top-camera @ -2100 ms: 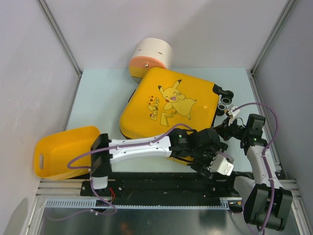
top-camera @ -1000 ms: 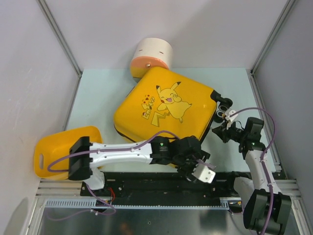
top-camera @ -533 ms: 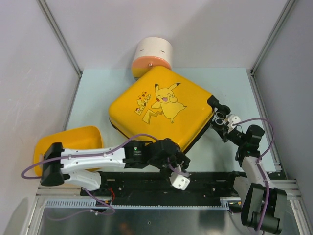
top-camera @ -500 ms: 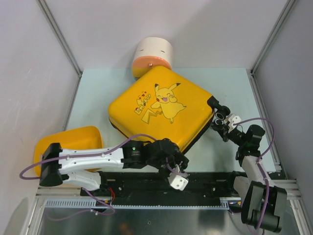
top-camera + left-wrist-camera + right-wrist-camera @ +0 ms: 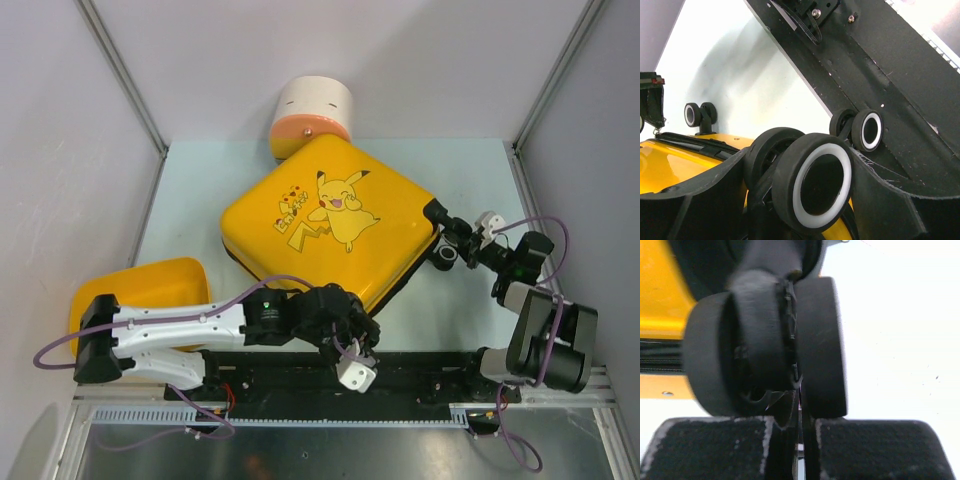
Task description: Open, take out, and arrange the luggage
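The luggage point(image 5: 330, 215), a closed yellow Pikachu suitcase, lies flat and turned like a diamond in the middle of the table. My left gripper point(image 5: 358, 318) is at its near corner. In the left wrist view the left gripper point(image 5: 800, 167) is shut on the black double wheel point(image 5: 812, 185), one finger on each side. My right gripper point(image 5: 468, 243) is at the right corner, against another wheel pair point(image 5: 447, 240). In the right wrist view the right gripper point(image 5: 800, 422) is shut, its tips pressed against that wheel pair point(image 5: 820, 340).
A cream-and-orange cylinder point(image 5: 312, 115) stands at the back, touching the suitcase's far corner. A plain yellow tub point(image 5: 130, 305) lies at the near left beside the left arm. A black rail point(image 5: 430, 362) runs along the near edge. Cage posts stand at both back corners.
The suitcase has turned clockwise, its near corner swinging left. My left gripper has moved left with that corner. My right arm has stretched out flatter, still at the right wheels.
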